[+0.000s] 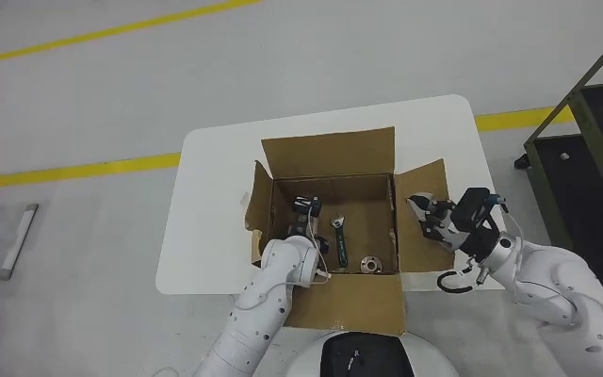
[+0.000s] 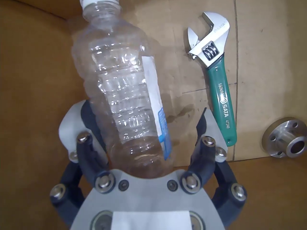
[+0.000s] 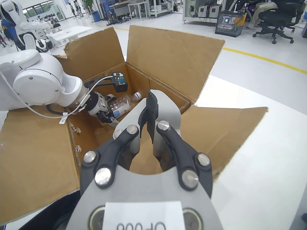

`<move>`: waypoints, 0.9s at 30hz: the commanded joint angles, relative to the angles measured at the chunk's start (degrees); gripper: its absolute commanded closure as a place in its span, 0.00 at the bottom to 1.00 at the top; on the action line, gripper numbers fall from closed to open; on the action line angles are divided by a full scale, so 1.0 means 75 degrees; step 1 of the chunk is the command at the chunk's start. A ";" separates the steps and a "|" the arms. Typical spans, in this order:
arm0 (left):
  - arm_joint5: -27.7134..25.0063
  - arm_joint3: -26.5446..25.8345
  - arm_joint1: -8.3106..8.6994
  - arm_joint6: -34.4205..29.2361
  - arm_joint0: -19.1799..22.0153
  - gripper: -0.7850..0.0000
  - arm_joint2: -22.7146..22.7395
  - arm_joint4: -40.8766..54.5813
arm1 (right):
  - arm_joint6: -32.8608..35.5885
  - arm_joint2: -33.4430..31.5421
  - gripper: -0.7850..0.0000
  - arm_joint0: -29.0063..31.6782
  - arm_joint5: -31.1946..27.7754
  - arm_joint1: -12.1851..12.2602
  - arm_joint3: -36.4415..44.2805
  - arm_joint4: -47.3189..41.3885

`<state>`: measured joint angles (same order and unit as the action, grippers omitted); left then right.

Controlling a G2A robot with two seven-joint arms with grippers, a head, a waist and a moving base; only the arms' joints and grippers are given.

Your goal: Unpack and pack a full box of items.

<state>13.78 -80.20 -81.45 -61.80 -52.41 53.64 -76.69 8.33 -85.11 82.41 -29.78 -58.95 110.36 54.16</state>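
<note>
Since the left gripper point(image 2: 144, 113) sits low in the box point(image 1: 330, 151) by its left wall, fingers point(image 2: 205, 130) spread, w/ the bottle point(image 2: 120, 84) lying between them, touching one finger and clear of the other, you're on the bottle step. Pick-up or set-down, can't tell which. If unpacking, the next move needs the fingers closed on the bottle's body, then a straight lift. Room is tight there: the wall is just beside the bottle and the cap is near the far corner.

Mid-floor, the wrench point(image 2: 213, 77) lies flat, apart from the bottle. The flange point(image 2: 285, 140) sits nearer the right wall, at the near side.

The right gripper point(image 3: 153, 106) hovers over the right flap point(image 1: 415, 184), outside the box, fingers closed on nothing. Bare worktop point(image 1: 217, 188) shows left of the box and at the far right corner. Mind the edges.
</note>
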 commanded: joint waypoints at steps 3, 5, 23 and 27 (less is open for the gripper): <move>0.0038 -0.0023 -0.0015 0.0034 -0.0025 0.93 0.0076 -0.0052 | 0.0025 -0.0694 0.00 0.0248 0.0195 0.0038 0.0225 -0.0387; 0.0040 -0.0092 -0.0015 0.0075 -0.0066 1.00 0.0161 0.0002 | 0.0133 -0.1126 0.00 0.0441 0.0304 0.0061 0.0333 -0.0630; -0.0253 -0.2990 0.0184 -0.0082 -0.1256 1.00 0.1083 -0.0534 | 0.3125 -0.1119 0.99 0.0433 0.0794 0.0135 -0.0171 -0.3018; -0.0230 -0.3683 0.0229 -0.0159 -0.1588 1.00 0.1379 -0.0603 | 0.3094 -0.0883 1.00 0.0290 0.0807 0.0125 -0.0315 -0.2844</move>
<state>12.03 -106.38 -79.83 -62.85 -63.72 63.26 -81.04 31.53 -92.00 84.80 -23.63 -58.00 108.33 32.47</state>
